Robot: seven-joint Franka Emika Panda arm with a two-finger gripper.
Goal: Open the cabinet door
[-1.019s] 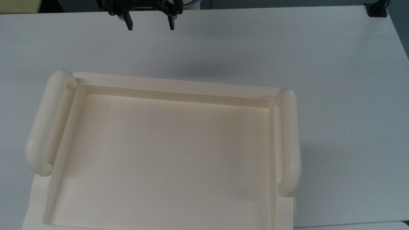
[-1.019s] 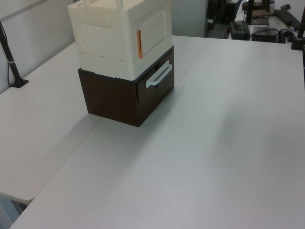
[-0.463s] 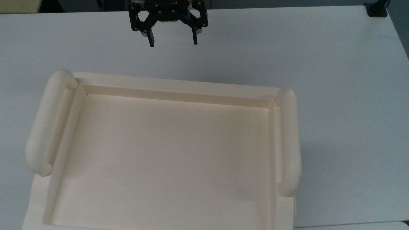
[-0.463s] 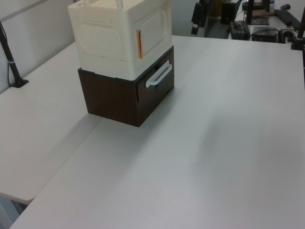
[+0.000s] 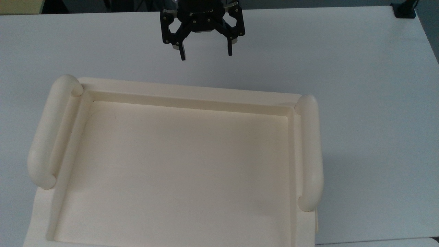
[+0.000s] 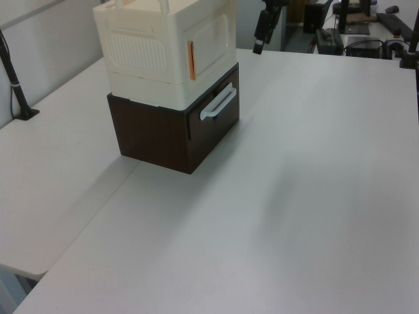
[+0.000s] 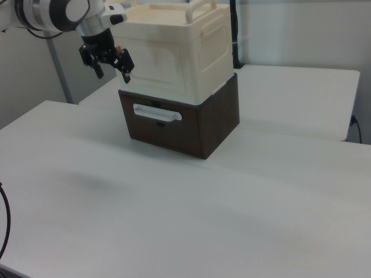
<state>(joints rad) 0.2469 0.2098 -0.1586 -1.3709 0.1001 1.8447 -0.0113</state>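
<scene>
Hovering gripper (image 5: 205, 55) spread, apart from cabinet (image 5: 178, 164).

In the top view the cabinet (image 5: 178, 171) runs off the bottom edge, and its recessed top hides the door. The pincer's (image 5: 205, 56) upper body is cut by the top edge there. In the left view the cabinet's (image 6: 167, 49) top is cropped and the pincer (image 6: 260, 44) is too small to read. In the right view the arm (image 7: 52, 14) leaves the frame at the left.

white tables (image 6: 314, 196), pale wall (image 7: 301, 32)
</scene>
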